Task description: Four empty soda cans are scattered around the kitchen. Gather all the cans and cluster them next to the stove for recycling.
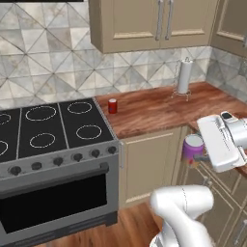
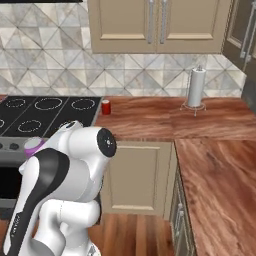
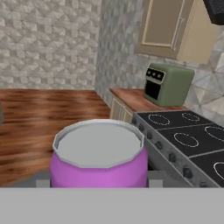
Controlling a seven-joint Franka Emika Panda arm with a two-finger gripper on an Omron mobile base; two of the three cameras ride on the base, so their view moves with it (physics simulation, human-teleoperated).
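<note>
My gripper [image 1: 196, 155] is shut on a pale purple soda can [image 1: 193, 145] with a silver top, held in the air in front of the lower cabinets, right of the stove [image 1: 48, 126]. In the hand view the same can [image 3: 98, 161] sits upright between my fingertips [image 3: 42, 179], with the stove [image 3: 188, 140] to its right. A red soda can [image 1: 112, 105] stands on the wooden counter just right of the cooktop's back corner, and the right base view shows this red can [image 2: 105, 107] beside the stove [image 2: 45, 112]. There a sliver of the purple can [image 2: 34, 145] peeks out behind my arm.
A tall white paper-towel roll [image 1: 184, 76] stands at the back of the counter near the corner, also the roll [image 2: 196, 86] in the right base view. A green toaster oven [image 3: 168, 84] sits on a counter beyond the stove. Upper cabinets [image 1: 154, 21] hang above the counter.
</note>
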